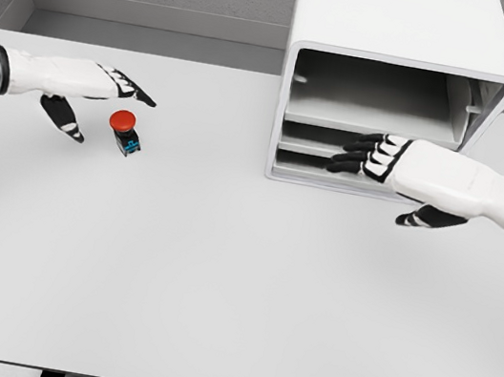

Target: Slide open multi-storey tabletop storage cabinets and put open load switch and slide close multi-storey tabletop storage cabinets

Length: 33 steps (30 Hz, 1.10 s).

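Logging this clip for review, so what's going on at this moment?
A two-armed robot works at a white table. Its right hand reaches, fingers extended, at the front of the white storage cabinet, by the lower drawers. The left hand hovers open beside the red-capped load switch, which stands on the table, ungrasped. Nothing is in the cabinet yet.

Left hand [86, 83] and right hand [410, 169] both extended, fingers relaxed, holding nothing.

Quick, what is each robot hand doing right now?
Left robot hand: open, holding nothing, beside the red button.
Right robot hand: open, holding nothing, at the cabinet.
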Motion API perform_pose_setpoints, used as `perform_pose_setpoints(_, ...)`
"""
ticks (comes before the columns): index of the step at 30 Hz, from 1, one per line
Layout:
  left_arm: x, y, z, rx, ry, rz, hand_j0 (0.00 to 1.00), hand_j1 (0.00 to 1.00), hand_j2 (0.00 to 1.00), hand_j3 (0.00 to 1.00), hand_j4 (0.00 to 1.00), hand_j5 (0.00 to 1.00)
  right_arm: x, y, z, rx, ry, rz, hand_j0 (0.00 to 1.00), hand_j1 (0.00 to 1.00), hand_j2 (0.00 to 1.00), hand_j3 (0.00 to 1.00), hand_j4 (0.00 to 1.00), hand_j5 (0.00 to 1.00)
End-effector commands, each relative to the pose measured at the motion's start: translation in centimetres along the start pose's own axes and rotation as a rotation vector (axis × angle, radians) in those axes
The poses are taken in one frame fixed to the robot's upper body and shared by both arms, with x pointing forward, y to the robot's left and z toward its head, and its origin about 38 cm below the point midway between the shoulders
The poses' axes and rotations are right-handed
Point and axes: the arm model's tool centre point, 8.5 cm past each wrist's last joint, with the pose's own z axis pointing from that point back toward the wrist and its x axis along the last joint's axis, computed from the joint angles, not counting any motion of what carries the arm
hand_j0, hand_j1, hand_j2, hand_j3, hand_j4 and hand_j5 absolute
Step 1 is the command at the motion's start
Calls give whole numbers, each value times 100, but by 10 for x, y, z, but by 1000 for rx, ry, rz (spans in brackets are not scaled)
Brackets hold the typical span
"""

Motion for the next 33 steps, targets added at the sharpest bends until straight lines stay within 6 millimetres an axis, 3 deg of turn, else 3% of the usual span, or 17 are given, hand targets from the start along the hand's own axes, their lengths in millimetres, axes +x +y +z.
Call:
perform_pose_setpoints(1, 6, -5, -11, -18, -21, 0, 100, 100, 100, 100, 100, 100, -8, 7, -1, 14, 30, -25, 100, 100, 100, 100, 100, 100)
perform_pose_setpoints(9, 9, -4, -17, -30, -20, -18, 95, 95, 95, 95, 95, 95, -35, -5, -1, -18, 136, -69, 100, 100, 100, 100, 100, 100)
perform_pose_setpoints(12, 12, -5, -30, -44, -22, -36, 95, 95, 95, 95, 95, 95, -43, -2, -2, -17, 150, -88, 100, 100, 100, 100, 100, 100)
perform_pose_setpoints(16, 7, -7, -33, -60, 2, -39, 95, 95, 95, 95, 95, 95, -49, 0, -22, 26, 184, -68, 100, 100, 100, 100, 100, 100)
perform_pose_setpoints(19, -10, -11, -26, -73, 53, -8, 95, 95, 95, 95, 95, 95, -46, 5, -33, 49, 167, -57, 100, 100, 100, 100, 100, 100)
perform_pose_setpoints(23, -6, -11, -35, -77, 43, -17, 94, 94, 94, 94, 94, 94, -61, 6, -36, 50, 206, -91, 100, 100, 100, 100, 100, 100)
perform_pose_setpoints(30, -6, -10, -35, -78, 44, -20, 67, 67, 67, 67, 67, 67, -78, 4, -40, 48, 274, -118, 100, 100, 100, 100, 100, 100)
perform_pose_setpoints(33, -4, -9, -36, -74, 38, -22, 67, 67, 67, 67, 67, 67, -77, 8, -45, 67, 271, -110, 100, 100, 100, 100, 100, 100)
